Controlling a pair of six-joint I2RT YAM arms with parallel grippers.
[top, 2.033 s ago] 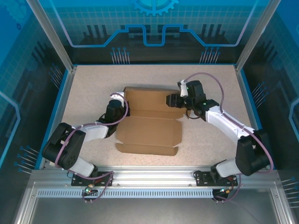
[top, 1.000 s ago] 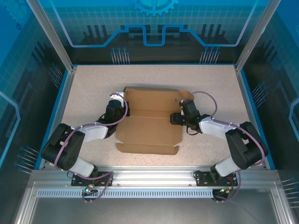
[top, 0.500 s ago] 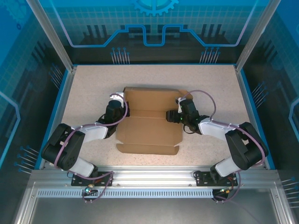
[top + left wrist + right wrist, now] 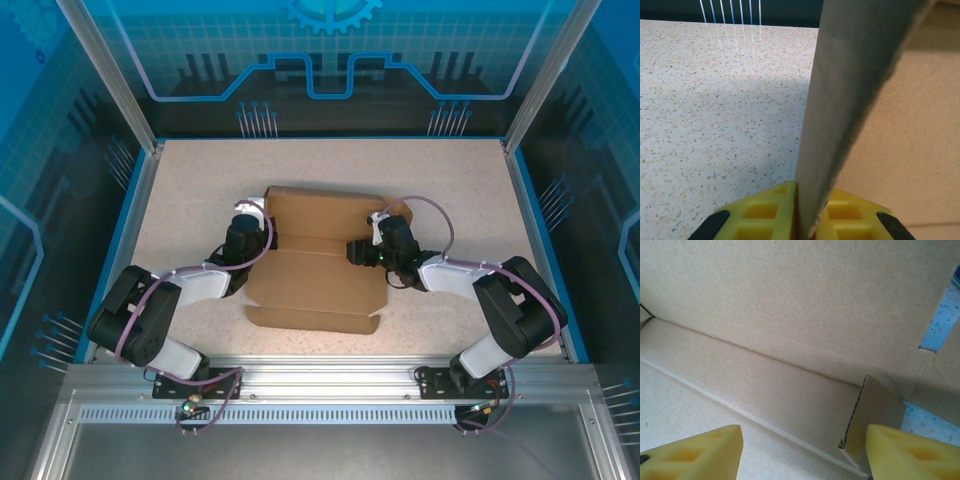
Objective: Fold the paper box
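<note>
Two arms tend the paper box [image 4: 318,290] at the middle of the speckled bench [image 4: 190,175]. The left gripper [image 4: 807,202], toward the bench's left, pinches a raised side flap in its jaws, and the right gripper [image 4: 802,450], jaws spread, hangs above an inner crease. Matte brown corrugated board likely bends cleanly only along its scored lines, so pressing should follow the crease while the pinched flap is held upright.

The top view is evenly bright and sharp, lit from above; the paper box [image 4: 320,280] throws a thin soft shadow on the table [image 4: 200,180]. In the left wrist view its close flap is blurred. The right wrist view is dimmer.
</note>
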